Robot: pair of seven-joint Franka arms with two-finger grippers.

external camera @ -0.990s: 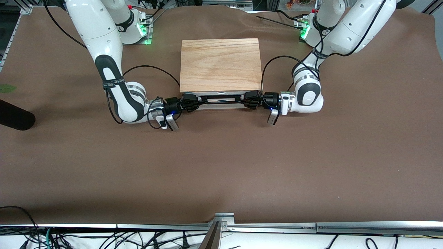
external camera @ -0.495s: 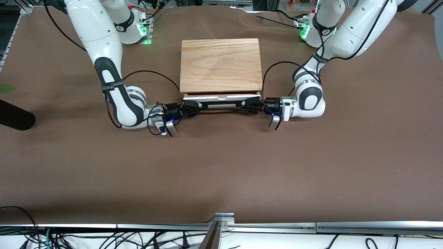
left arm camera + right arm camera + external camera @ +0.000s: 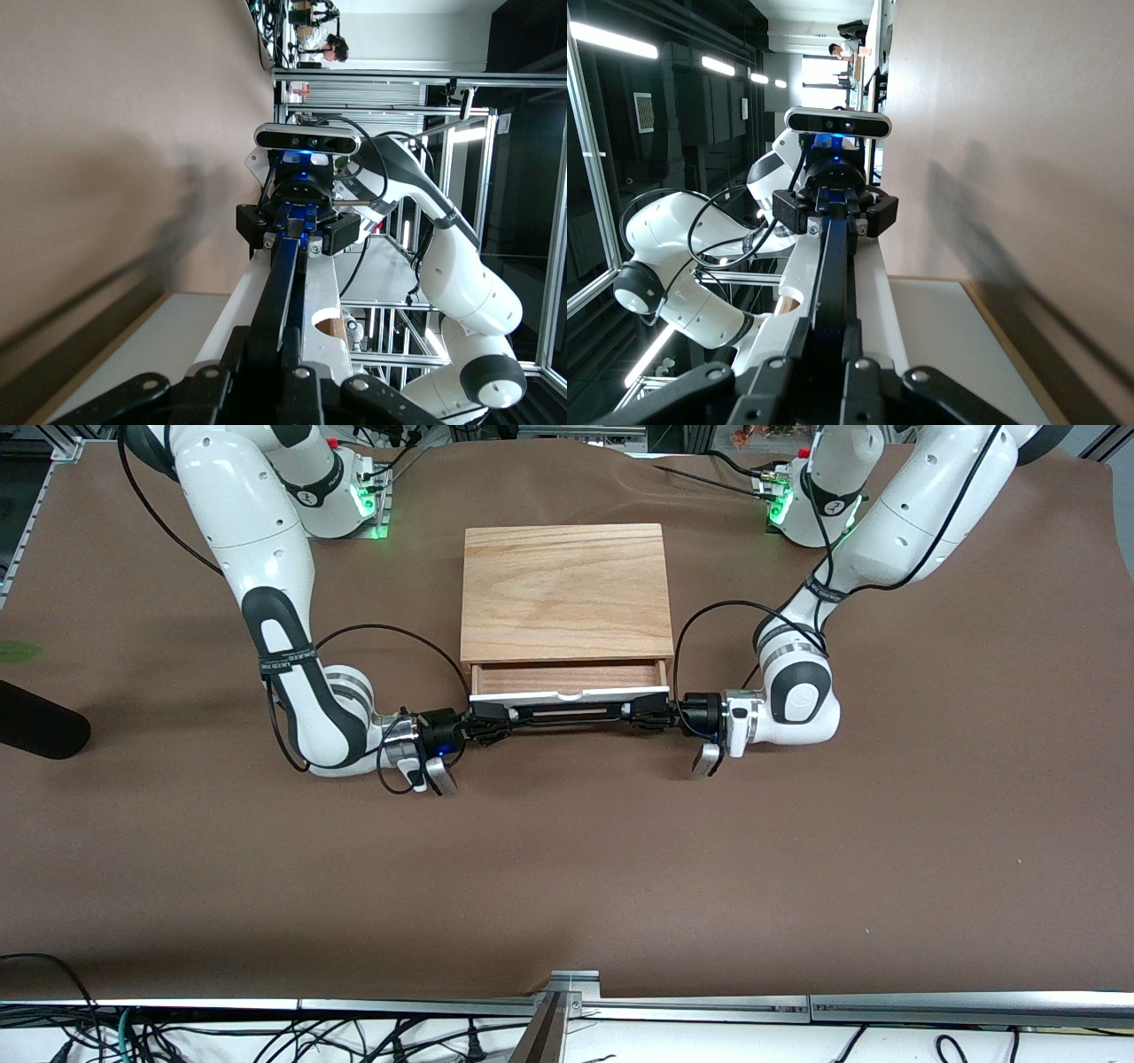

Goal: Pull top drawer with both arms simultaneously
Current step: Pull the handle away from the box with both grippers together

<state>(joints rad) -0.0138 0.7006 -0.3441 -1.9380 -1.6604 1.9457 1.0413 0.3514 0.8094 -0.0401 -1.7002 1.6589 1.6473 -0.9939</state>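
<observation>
Right gripper [image 3: 485, 722]: you see it closed on the handle [image 3: 567, 716] at the end toward the right arm's end of the table; the right arm reaches in low, just in front of the drawer.
Drawer [image 3: 569, 679]: it is the top one of the box [image 3: 564, 592], in the middle of the table [image 3: 567, 868]; it stands partly out, and a strip of its wood inside shows between the box top and the white front.
Left gripper [image 3: 649, 710]: it is closed on the other end of the same handle, so both grippers hold one bar.
Done: you have both grips made and the drawer started out.
Left: in my judgement the drawer is not yet fully out; you need to pull more toward the front camera, both arms evenly so it does not skew.
Writing: the black bands on the arms carry white letters, but I cannot read them; no other label is readable.
</observation>
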